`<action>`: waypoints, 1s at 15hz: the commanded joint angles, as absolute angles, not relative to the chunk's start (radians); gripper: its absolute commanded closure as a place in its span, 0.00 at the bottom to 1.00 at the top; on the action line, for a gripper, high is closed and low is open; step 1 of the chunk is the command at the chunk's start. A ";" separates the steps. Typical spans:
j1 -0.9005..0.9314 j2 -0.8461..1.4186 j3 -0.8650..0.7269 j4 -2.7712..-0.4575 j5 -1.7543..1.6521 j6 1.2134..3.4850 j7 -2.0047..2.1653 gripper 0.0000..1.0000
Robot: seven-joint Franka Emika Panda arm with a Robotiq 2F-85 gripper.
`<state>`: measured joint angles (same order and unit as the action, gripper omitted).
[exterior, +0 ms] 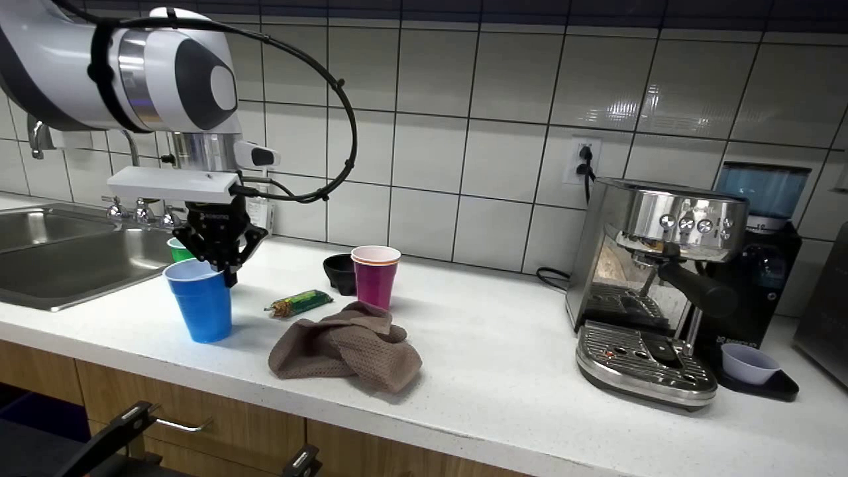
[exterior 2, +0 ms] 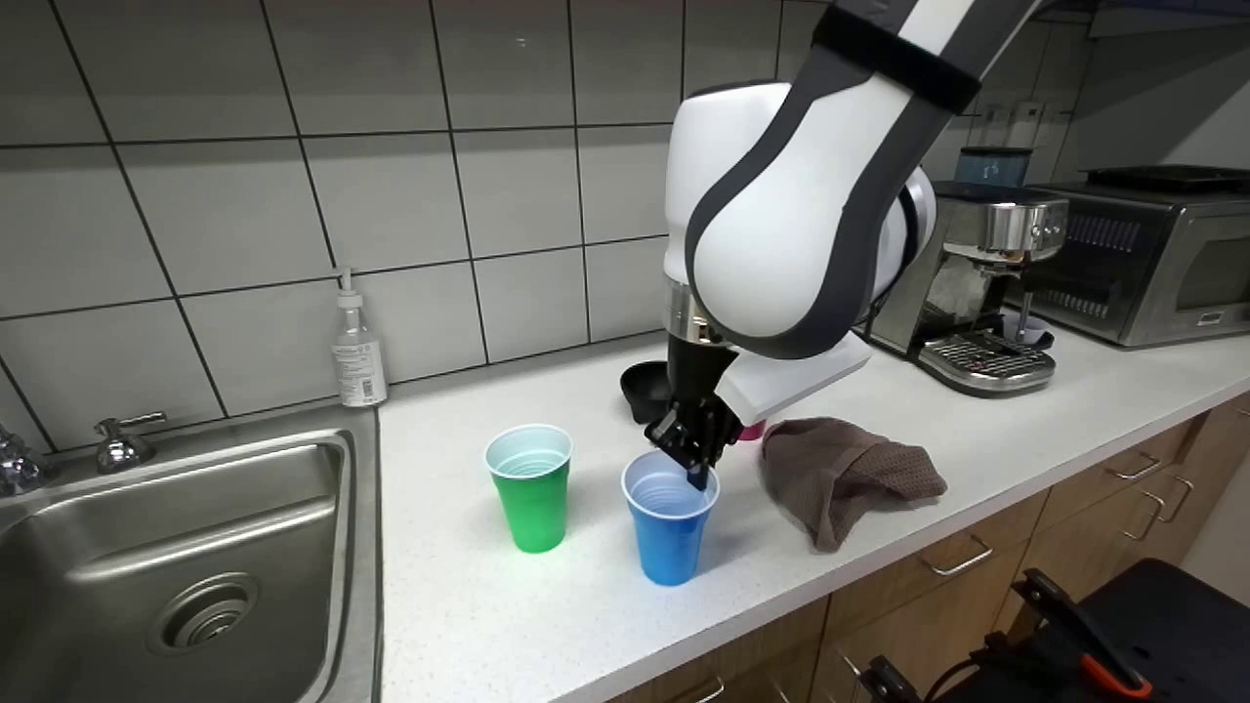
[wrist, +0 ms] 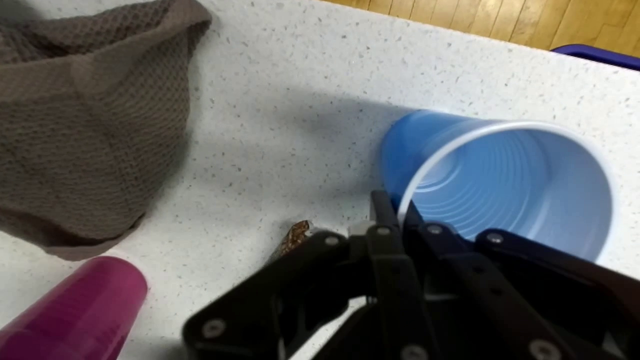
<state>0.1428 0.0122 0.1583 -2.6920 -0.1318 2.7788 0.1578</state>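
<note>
White counter (exterior: 497, 344), tiled wall (exterior: 430, 152), steel sink (exterior 2: 264, 517)

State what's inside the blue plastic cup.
One finger of the claw is inside the blue plastic cup; no other contents show, but the claw hides part of the interior.

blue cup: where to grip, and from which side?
From above, I'd pinch the blue cup at its rim, on the side away from the green cup. The blue cup's open mouth faces up and its wall is thin, so the claw can straddle it, one finger inside, one outside, as it does now.
</note>
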 commanded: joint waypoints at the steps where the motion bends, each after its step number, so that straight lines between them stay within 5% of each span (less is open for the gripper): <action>1: 0.153 -0.003 0.161 -2.695 -0.096 2.788 0.149 0.99; 15: 0.142 -0.166 0.124 -2.694 0.061 2.763 0.067 0.99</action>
<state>0.1647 -0.1076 0.1355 -2.6877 0.0762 2.7881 0.0752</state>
